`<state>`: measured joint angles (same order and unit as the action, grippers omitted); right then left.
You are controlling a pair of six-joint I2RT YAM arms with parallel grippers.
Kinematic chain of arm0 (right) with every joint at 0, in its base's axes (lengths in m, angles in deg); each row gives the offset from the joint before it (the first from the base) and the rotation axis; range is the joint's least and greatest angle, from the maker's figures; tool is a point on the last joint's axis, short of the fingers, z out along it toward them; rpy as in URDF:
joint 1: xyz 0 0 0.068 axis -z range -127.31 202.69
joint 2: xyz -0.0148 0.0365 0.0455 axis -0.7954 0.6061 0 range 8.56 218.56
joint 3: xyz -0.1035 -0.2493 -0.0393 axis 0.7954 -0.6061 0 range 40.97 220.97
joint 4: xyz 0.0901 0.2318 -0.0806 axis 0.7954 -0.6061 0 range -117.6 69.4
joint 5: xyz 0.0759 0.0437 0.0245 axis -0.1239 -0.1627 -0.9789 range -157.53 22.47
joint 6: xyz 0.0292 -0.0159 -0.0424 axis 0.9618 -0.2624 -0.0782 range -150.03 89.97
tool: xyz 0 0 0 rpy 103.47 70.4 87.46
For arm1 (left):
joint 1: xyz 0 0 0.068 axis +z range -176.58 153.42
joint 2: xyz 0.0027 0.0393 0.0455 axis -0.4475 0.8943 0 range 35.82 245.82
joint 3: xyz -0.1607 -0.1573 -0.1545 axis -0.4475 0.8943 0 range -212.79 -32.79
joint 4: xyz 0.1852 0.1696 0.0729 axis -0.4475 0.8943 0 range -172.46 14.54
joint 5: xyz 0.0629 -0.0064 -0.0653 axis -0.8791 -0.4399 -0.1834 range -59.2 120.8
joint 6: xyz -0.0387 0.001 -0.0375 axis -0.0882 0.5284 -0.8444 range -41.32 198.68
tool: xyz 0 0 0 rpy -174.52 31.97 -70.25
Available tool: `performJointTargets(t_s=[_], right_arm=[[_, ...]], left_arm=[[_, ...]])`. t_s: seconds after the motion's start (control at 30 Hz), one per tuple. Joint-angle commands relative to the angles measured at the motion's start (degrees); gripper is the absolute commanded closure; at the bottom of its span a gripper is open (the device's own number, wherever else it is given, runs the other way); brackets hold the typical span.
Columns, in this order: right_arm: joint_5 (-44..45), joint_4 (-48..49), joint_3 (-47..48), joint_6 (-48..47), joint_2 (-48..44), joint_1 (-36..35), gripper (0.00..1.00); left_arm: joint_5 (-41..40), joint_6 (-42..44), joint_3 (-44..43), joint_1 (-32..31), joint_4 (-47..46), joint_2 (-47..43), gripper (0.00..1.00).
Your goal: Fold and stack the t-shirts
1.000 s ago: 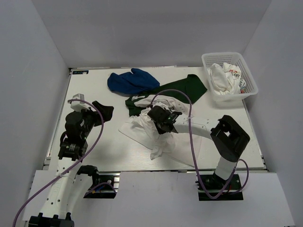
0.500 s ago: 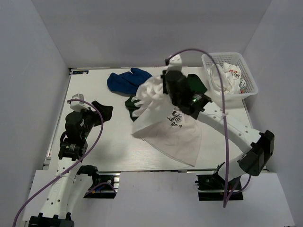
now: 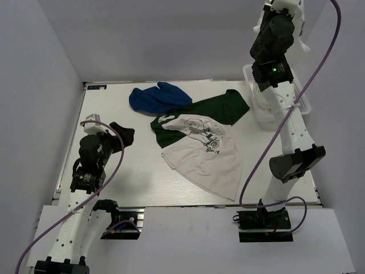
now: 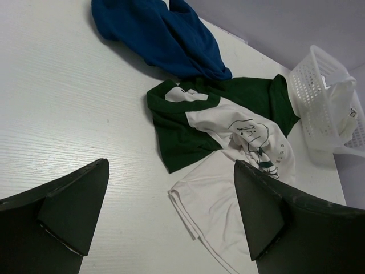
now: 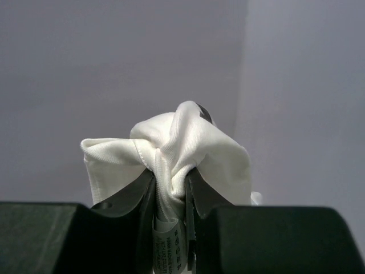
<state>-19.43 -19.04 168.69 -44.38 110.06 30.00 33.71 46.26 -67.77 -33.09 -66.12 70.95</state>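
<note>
The right arm stands tall over the far right corner of the table (image 3: 114,108), its wrist up near the top of the overhead view. The right gripper (image 5: 169,191) has its jaws pressed tight on a wad of white cloth (image 5: 171,142), which bulges out above the fingers; a sewn label hangs between them. Behind the wad there is only bare grey wall, and no view shows which garment the cloth belongs to.

The left arm sits low at the near left. The left gripper (image 4: 171,165) has its jaws spread wide with nothing between them, pointing across the table toward the clothes.

Three tees lie on the table. The white tee (image 3: 208,162) is spread out near the middle, print side up (a dark cartoon drawing with lettering), and its far end rests on the green tee (image 3: 225,107). The green tee runs slantwise beneath it, showing at the left and reaching out toward the far right. The blue tee (image 3: 157,98) lies bunched at the far side, left of centre, its right tip touching the green tee.

The basket (image 4: 311,74) stands at the far right corner, partly hidden by the right arm in the overhead view, with white fabric (image 4: 342,117) inside.
</note>
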Motion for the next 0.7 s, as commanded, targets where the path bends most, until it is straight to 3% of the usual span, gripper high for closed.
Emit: performJointTargets(t_s=[0.0,0.2,0.3,0.33,0.4,0.43,0.57,0.63,0.67], right_arm=[[0.5,12.3,0.3,-9.0,3.7,5.6,1.00],[-4.3,7.1,-6.1,-6.5,13.9,14.5,1.00],[-7.0,0.2,-8.6,0.0,18.1,17.8,1.00],[-7.7,-1.4,-8.4,1.1,18.6,18.4,0.70],[-7.5,-5.5,-8.1,1.1,19.8,18.1,0.20],[-6.9,-7.9,-7.1,0.9,19.6,16.8,0.10],[-9.1,-16.1,-9.3,4.4,11.8,13.3,0.10],[-9.9,-17.8,-14.1,7.5,8.1,10.8,0.10],[-11.4,-18.5,-18.1,8.7,1.8,8.9,0.10]], left_arm=[[-2.3,-0.2,-1.2,0.0,0.3,0.2,0.00],[-2.8,-0.2,-1.8,0.0,1.4,3.2,0.00],[-2.8,-0.2,-2.4,0.0,1.9,4.5,0.00],[-2.8,-0.2,-3.0,0.0,1.9,4.5,0.00],[-3.4,-0.2,-3.0,0.5,1.9,5.2,0.00],[-3.4,-0.2,-3.6,0.5,2.5,5.7,0.00],[-3.4,-0.2,-3.6,0.5,2.5,6.3,0.00],[-3.4,-0.2,-3.6,0.5,3.1,6.3,0.00],[-3.4,-0.7,-3.6,0.5,3.1,6.3,0.00]])
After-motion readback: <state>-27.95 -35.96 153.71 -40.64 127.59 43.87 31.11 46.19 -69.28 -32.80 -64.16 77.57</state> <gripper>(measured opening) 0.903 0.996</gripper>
